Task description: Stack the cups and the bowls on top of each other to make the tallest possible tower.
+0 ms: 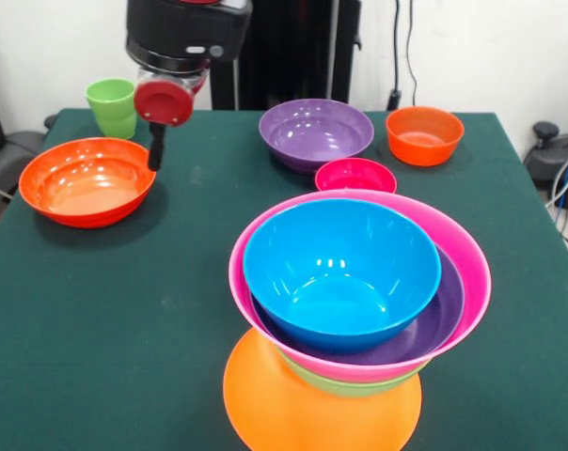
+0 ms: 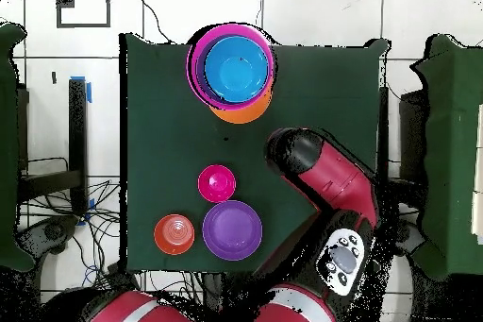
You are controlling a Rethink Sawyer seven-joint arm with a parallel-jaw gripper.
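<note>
The tower (image 1: 359, 310) stands at the near side: an upturned orange bowl (image 1: 293, 413) as base, then a green bowl (image 1: 352, 385), a pink bowl (image 1: 458, 254), a purple bowl (image 1: 441, 315) and a blue bowl (image 1: 336, 272), each nested upright. It also shows in the overhead view (image 2: 232, 68). My gripper (image 1: 157, 136) hangs at the far left, by the right rim of a large red-orange bowl (image 1: 86, 180) and next to the light-green cup (image 1: 113, 106). A purple bowl (image 1: 316, 132), a small magenta bowl (image 1: 355, 176) and a smaller red-orange bowl (image 1: 424, 134) stand loose.
In the overhead view the arm (image 2: 325, 181) covers the cup and the large red-orange bowl. The loose purple bowl (image 2: 232, 229), magenta bowl (image 2: 217, 183) and red-orange bowl (image 2: 174, 233) sit near the robot's side of the green table (image 2: 160, 129).
</note>
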